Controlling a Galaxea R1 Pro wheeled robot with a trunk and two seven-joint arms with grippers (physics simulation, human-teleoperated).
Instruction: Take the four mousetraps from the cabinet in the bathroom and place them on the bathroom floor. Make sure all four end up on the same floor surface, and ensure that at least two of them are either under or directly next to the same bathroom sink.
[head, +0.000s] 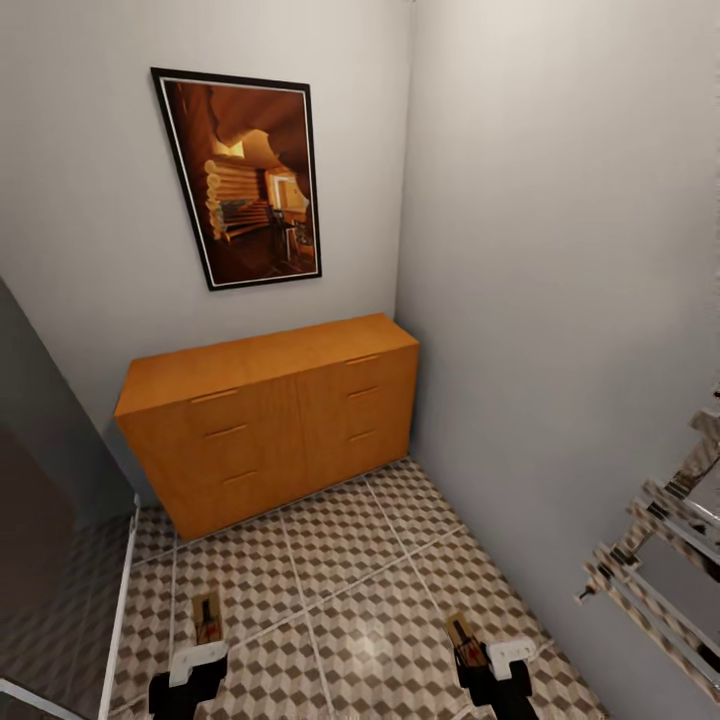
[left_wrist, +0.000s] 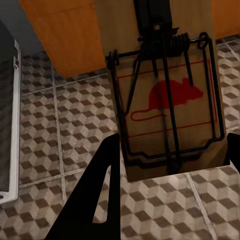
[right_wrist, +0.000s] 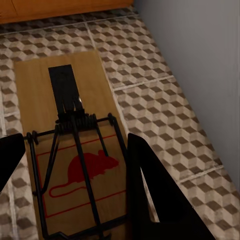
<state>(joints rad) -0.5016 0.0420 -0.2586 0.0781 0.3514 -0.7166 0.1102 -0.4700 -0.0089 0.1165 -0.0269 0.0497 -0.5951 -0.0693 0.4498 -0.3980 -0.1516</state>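
Each arm carries a mousetrap above the floor (head: 340, 560), well back from the cabinet (head: 270, 420) – the carrying step, by the look of it. The left jaws (head: 205, 650) sit closed on the left trap (head: 207, 617), its board between the black fingers (left_wrist: 102, 185) in the wrist view; the right jaws (head: 480, 655) likewise clamp the right trap (head: 462, 635). No sink is visible here, so next comes finding one – then lowering both traps flat onto tiles beside it.
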